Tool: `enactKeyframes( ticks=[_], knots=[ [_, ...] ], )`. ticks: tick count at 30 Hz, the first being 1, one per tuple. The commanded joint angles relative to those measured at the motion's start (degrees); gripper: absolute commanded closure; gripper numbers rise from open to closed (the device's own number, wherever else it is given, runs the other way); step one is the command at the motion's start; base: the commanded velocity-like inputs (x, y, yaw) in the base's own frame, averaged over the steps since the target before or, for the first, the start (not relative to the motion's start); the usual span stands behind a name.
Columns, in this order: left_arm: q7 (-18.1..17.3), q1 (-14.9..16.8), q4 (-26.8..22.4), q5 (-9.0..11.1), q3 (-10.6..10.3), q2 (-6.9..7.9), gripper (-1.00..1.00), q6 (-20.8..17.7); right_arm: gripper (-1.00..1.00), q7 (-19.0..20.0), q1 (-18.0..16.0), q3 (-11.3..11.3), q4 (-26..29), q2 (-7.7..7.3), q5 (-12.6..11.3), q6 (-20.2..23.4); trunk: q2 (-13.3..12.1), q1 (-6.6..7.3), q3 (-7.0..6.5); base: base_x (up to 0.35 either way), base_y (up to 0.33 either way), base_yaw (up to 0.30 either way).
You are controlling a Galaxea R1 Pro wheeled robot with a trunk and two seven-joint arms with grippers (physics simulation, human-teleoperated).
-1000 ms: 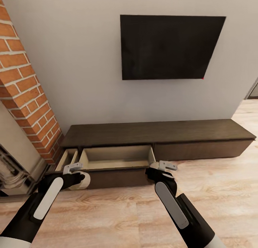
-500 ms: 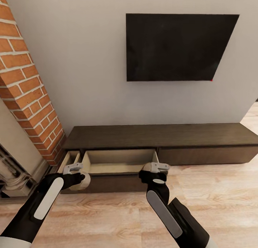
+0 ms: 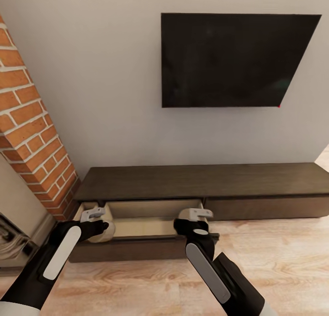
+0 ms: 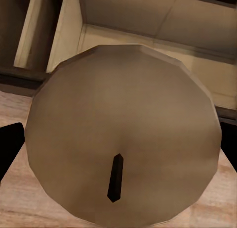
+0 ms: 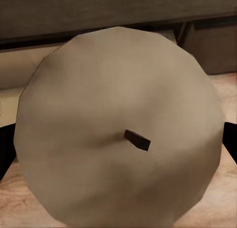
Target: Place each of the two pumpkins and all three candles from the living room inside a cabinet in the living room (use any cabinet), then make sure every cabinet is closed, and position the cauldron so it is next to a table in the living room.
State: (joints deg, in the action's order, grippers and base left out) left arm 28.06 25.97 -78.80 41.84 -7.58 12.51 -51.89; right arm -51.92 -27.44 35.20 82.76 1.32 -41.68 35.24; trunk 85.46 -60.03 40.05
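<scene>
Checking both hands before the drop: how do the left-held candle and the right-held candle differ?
Left candle shows a wick pointing lengthwise toward the camera's lower edge; right candle shows its wick slanted sideways. In the head view, the left one sits over the open drawer's left end, the right near its right end. Both are tan and stubby.

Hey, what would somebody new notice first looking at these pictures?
Probably the big black screen on the pale wall, above the cabinet, whose left drawer stands open. Each gripper holds a candle over that drawer's front edge: the left gripper one candle, the right gripper another candle.
</scene>
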Motion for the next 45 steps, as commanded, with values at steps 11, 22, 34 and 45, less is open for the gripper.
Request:
enactKeyframes(
  ticks=[11,22,34,45],
  knots=[
    [0.64,0.05,-0.05,0.56,-0.15,0.06,1.00,-0.03,1.00,0.15,-0.06,0.04,-0.40,0.00,-0.42,0.00,0.03,-0.02,0.05,0.155,0.066,0.000],
    [0.48,0.05,-0.04,0.52,-0.15,0.06,1.00,0.01,1.00,0.22,-0.03,0.04,-0.63,0.00,-0.49,0.00,0.03,-0.02,0.05,0.135,0.110,0.000],
    [0.78,0.05,-0.04,0.55,-0.36,0.00,1.00,0.11,1.00,0.24,-0.10,0.01,-2.94,0.65,-0.52,0.00,0.03,-0.02,0.05,0.160,0.042,0.000],
    [0.86,0.18,5.31,0.39,-2.20,-1.63,1.00,1.40,1.00,5.34,-9.99,0.54,-21.80,8.68,-3.79,-3.94,0.03,-0.02,0.05,0.003,0.001,0.000]
  ],
)
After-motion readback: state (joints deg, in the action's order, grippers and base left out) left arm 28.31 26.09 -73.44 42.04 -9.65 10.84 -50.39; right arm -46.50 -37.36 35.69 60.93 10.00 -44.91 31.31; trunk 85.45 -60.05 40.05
